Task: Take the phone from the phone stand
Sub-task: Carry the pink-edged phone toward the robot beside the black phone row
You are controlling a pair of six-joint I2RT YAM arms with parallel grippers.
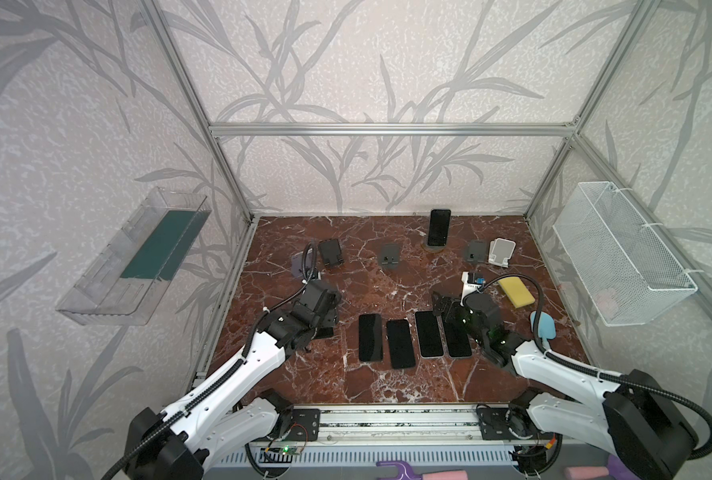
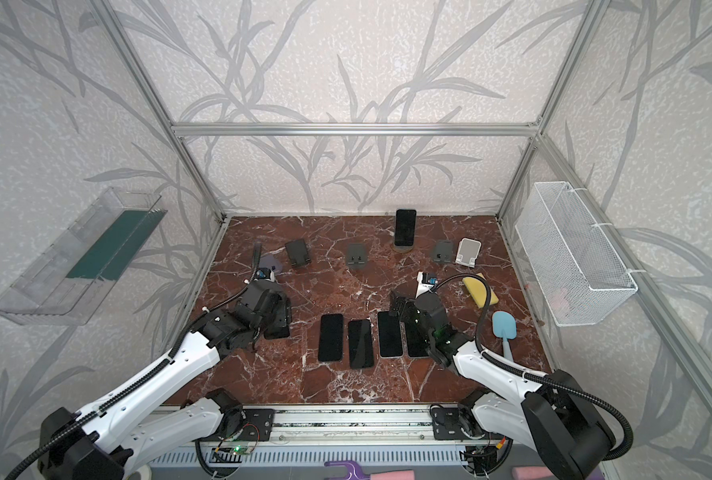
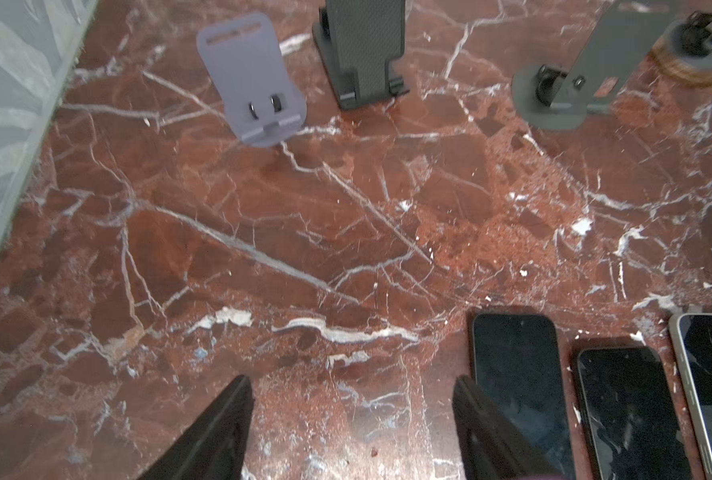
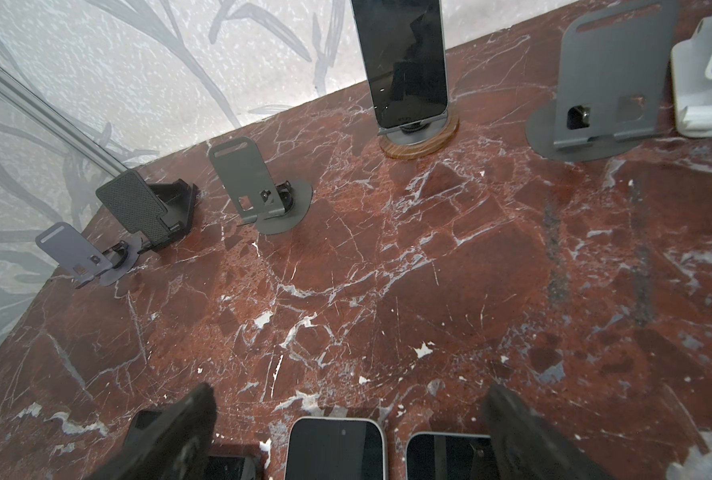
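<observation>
**Top views.** Phone: stood upright, screen forward, on the phone stand near the back wall. Its lower edge sat in the cradle lip, which likely stopped it sliding. Not yet removed.
Four flat phones: lay in a row mid-table, between the arms.
Left gripper: hovered low over the left part of the table.
Right gripper: hung over the far end of the row, well short of the stand.
Open marble lay between the row and the stand. Empty stands stood to either side of it, and the yellow sponge lay off to the right.

**Left wrist view.** Left gripper: jaws parted, nothing between them, bare table beneath.

**Right wrist view.** Right gripper: jaws spread wide and empty, pointed toward the phone across clear table. The phone's sides and top stood free. The wall close behind left little room beyond it, so lifting it up and toward the front seemed the safer path. A grey stand stood near on one side and would need clearance.
</observation>
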